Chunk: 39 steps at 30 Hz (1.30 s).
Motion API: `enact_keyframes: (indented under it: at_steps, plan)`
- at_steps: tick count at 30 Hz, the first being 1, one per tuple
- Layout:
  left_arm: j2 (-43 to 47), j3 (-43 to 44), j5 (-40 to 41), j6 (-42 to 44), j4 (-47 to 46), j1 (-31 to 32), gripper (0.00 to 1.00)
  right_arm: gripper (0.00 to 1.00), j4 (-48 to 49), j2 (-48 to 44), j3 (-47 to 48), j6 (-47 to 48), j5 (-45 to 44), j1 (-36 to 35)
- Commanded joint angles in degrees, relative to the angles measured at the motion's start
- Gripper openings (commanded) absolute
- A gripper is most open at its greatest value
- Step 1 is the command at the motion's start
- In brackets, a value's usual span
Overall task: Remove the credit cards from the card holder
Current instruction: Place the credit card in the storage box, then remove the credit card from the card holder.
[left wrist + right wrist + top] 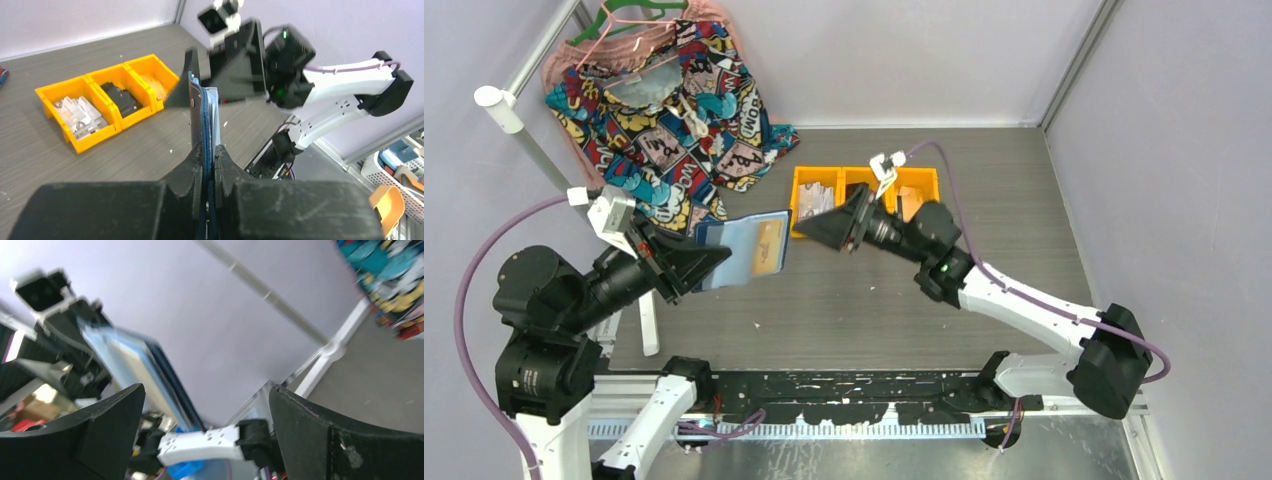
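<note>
My left gripper (709,262) is shut on the edge of the navy-blue card holder (742,252) and holds it open and upright above the table. A tan credit card (770,247) sits in its light-blue inner pocket. In the left wrist view the card holder (205,115) shows edge-on, pinched between my fingers (192,165). My right gripper (809,230) is open and empty, just right of the card holder and pointing at it. In the right wrist view the card holder (160,375) and a pale card face (132,371) show blurred between my wide-apart fingers (105,425).
A row of three yellow bins (809,180) stands behind my right gripper; in the left wrist view the bins (145,67) hold a grey papery stack (77,112), black items (120,97) and tan pieces. A colourful garment (664,110) hangs at the back left beside a white pole (509,115).
</note>
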State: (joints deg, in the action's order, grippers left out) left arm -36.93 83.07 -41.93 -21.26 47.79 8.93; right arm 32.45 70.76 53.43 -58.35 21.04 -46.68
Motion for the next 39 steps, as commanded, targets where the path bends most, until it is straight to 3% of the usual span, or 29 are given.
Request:
enact_keyframes:
  at_steps: [1, 8, 10, 12, 14, 17, 19, 20, 21, 23, 24, 27, 32, 39]
  plan:
    - [-1.3, 0.0, 0.4, -6.2, -10.0, -0.2, 0.00, 0.99, 19.7, -2.4, -6.7, -5.1, -3.6, -6.9]
    - [-0.3, -0.7, 0.2, -8.6, -9.8, -0.2, 0.00, 0.99, 26.5, 0.6, -5.7, -5.0, -5.3, -13.0]
    - [0.1, -0.9, 0.6, -8.9, -9.3, -0.2, 0.00, 0.94, 27.8, 2.1, -4.7, -6.1, -5.3, -13.7]
    - [0.5, -1.0, 0.6, -9.1, -8.7, -0.2, 0.00, 0.83, 28.2, 2.7, -4.3, -6.6, -5.7, -14.1]
    - [0.8, -1.3, 0.5, -9.6, -8.0, -0.2, 0.00, 0.66, 29.2, 2.9, -4.4, -7.3, -6.0, -14.1]
    - [1.6, -1.6, 0.7, -9.7, -6.9, -0.2, 0.00, 0.36, 28.6, 1.7, -5.0, -6.9, -6.5, -14.1]
    - [1.9, -1.4, 1.4, -8.5, -4.9, -0.2, 0.00, 0.15, 22.6, -0.8, -4.9, -4.8, -7.1, -14.1]
    - [2.0, -1.0, 2.3, -7.2, -3.2, -0.2, 0.06, 0.09, 18.6, -2.5, -4.4, -3.1, -7.1, -14.1]
    - [2.2, -0.5, 3.3, -5.6, -1.2, -0.2, 0.26, 0.05, 12.7, -4.3, -3.6, -1.2, -7.0, -14.1]
    - [2.4, 0.8, 6.2, -1.6, 2.8, -0.2, 0.81, 0.01, -2.2, -7.7, 0.1, 4.4, -6.6, -14.1]
    - [2.5, 1.2, 8.6, 0.0, 4.1, -0.2, 0.97, 0.01, -10.3, -8.7, 2.9, 7.6, -6.0, -14.1]
    - [1.4, 3.8, 11.5, 4.5, 8.4, -0.2, 1.00, 0.01, -30.0, -8.1, 11.5, 15.4, -2.2, -14.2]
    - [-0.7, 8.1, 6.8, 7.8, 11.6, -0.2, 1.00, 0.01, -54.0, -1.8, 23.3, 25.7, 2.7, -15.5]
    - [-1.7, 7.6, -5.1, 13.4, 15.7, -0.2, 1.00, 0.01, -67.3, 4.4, 34.5, 34.9, 3.1, -21.0]
